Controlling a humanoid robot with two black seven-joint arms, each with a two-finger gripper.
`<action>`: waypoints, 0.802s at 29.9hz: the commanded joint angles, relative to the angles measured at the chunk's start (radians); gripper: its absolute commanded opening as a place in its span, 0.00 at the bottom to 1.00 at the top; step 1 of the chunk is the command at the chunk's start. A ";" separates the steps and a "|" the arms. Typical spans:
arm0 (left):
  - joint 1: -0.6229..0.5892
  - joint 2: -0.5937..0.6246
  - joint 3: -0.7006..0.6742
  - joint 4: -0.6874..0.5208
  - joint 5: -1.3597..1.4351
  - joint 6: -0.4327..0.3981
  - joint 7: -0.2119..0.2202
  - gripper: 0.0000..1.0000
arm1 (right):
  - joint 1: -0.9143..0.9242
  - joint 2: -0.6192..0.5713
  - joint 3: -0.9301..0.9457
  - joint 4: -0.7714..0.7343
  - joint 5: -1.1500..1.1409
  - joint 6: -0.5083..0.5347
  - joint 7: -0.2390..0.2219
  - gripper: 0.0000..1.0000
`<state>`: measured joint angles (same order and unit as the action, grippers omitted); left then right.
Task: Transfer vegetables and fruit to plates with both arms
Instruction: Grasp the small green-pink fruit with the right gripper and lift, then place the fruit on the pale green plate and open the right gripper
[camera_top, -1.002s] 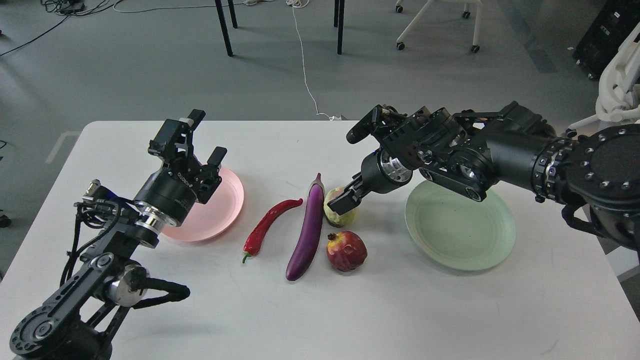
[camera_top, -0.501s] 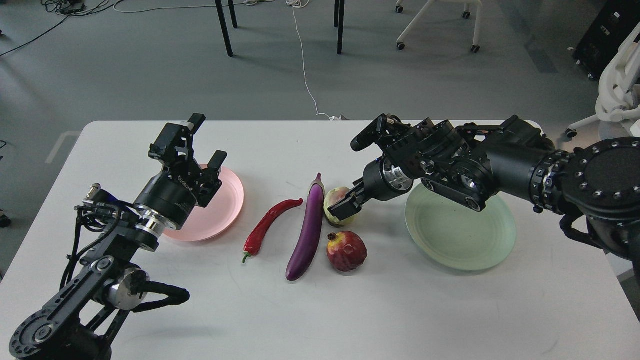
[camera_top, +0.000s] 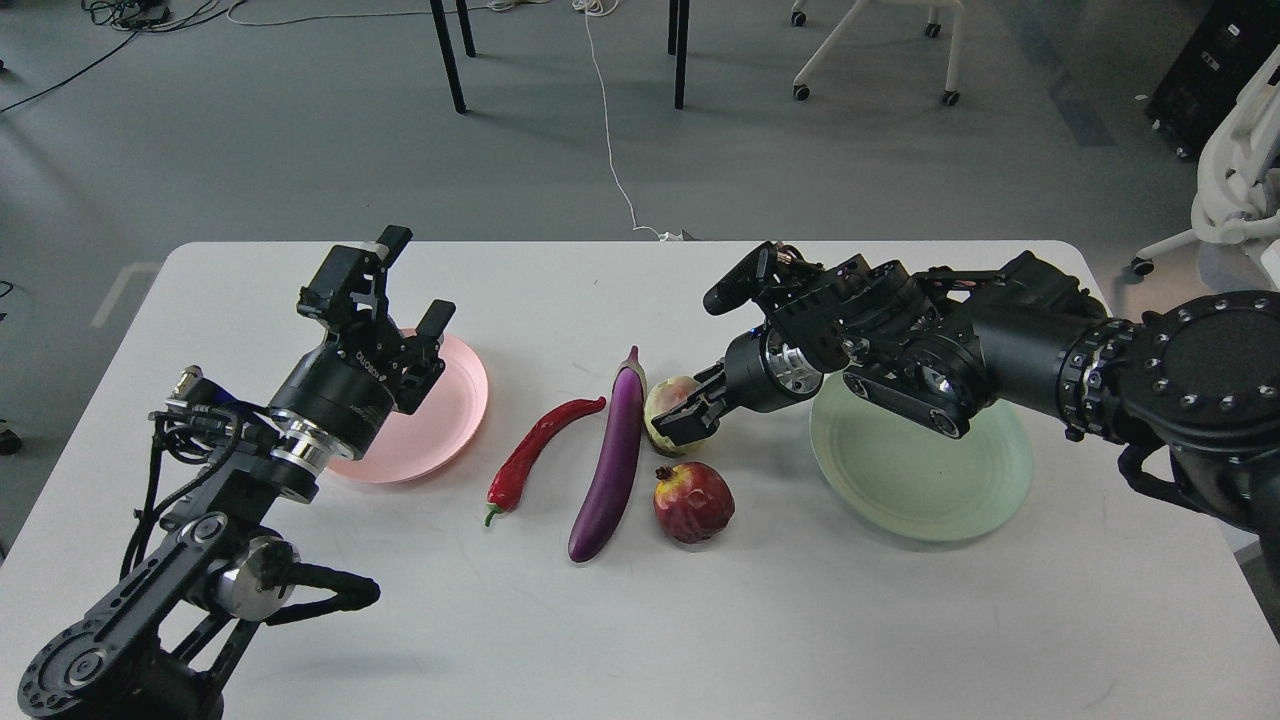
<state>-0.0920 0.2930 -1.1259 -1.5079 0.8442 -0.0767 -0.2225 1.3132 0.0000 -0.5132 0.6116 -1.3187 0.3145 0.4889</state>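
Table (camera_top: 620, 640): white, smooth and matte, with rounded corners.
Eggplant (camera_top: 610, 460): long, glossy purple, slightly curved; lies mid-table between the chili and the two fruits.
Chili pepper (camera_top: 530, 452): thinner, shorter, shiny red, curved, green stem at the near end; just left of the eggplant.
Pomegranate (camera_top: 693, 502): dark red, round, dull skin, small crown facing left; just right of the eggplant's near half.
Pale fruit (camera_top: 668, 402): green-yellow with a pink blush, bumpy oval; sits behind the pomegranate, close beside the eggplant's cap end.
Pink plate (camera_top: 440, 415): round, matte, bare; at the left, partly behind the left arm.
Green plate (camera_top: 920, 470): round, pale mint, faint concentric ridges, bare; at the right, its far edge under the right arm.
Left gripper (camera_top: 400, 290): raised above the pink plate's far side, fingers spread, holding nothing.
Right gripper (camera_top: 688, 412): black fingers down at the pale fruit, one on each side — whether they already press it I cannot tell.
Change: over the last second the right gripper has dropped lower around the pale fruit, and the eggplant's near end has shifted slightly left — the left arm has hardly moved.
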 joint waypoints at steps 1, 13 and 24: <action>0.000 0.000 -0.002 0.000 0.001 0.000 0.000 0.99 | 0.021 0.000 -0.007 0.014 0.000 0.003 0.000 0.49; 0.000 -0.005 0.008 -0.011 0.000 0.000 0.000 0.99 | 0.219 -0.389 -0.041 0.307 -0.045 0.008 0.000 0.50; 0.000 -0.012 0.014 -0.015 0.001 0.000 0.000 0.99 | 0.114 -0.611 -0.041 0.329 -0.209 0.002 0.000 0.53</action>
<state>-0.0920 0.2823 -1.1125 -1.5212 0.8438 -0.0783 -0.2225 1.4696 -0.5911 -0.5544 0.9526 -1.5240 0.3209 0.4888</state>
